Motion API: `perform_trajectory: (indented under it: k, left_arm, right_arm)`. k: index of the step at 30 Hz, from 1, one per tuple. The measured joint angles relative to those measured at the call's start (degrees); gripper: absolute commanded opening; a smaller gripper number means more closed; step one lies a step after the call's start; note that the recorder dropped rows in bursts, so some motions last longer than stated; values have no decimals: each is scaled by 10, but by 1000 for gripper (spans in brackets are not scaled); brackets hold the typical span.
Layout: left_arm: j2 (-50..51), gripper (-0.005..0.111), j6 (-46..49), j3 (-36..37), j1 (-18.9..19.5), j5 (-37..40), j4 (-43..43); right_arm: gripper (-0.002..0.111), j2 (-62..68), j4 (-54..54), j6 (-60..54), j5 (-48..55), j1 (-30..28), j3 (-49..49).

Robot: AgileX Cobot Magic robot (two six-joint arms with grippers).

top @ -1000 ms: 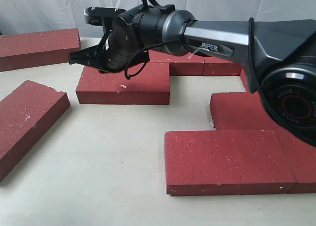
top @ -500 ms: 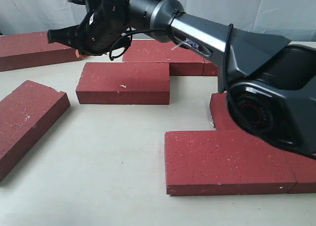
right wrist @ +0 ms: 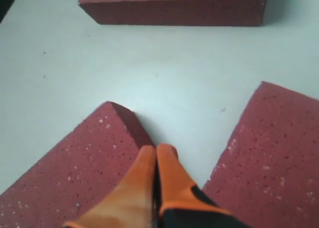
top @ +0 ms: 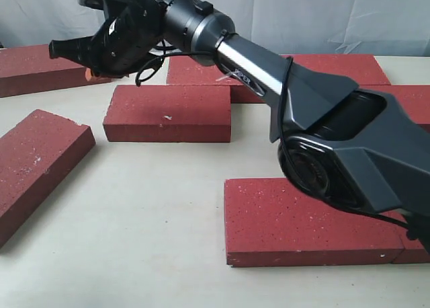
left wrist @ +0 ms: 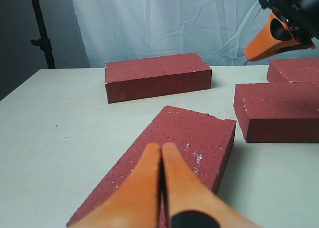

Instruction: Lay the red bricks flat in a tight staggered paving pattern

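The right gripper [top: 60, 50], fingers pressed together on nothing, hovers at upper left; the red bricks [top: 168, 113] lie flat, loose at left, butted at lower right. Set the tips low on a brick's long side and push squarely — off-centre contact would likely twist it. Only the left wrist view shows the left gripper [left wrist: 160, 151], also closed, above a slanted brick [left wrist: 194, 138].

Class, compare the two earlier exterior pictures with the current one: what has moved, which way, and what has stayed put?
The right claw, shut and empty, swung left and upward in the exterior view, from by the middle brick toward the far-left brick. Its arm followed across the scene. Nothing was gripped or released. Every brick in view stayed in place.
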Motion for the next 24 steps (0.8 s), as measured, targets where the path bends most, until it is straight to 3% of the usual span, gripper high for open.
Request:
perform_trajectory:
  k: [17, 24]
  left_arm:
    - [0, 0, 0, 0, 0, 0, 0]
    - [0, 0, 0, 0, 0, 0, 0]
  right_arm:
    - [-1, 76, -48, -5, -80, 15, -23]
    - [-1, 97, -105, -4, -52, 15, -23]
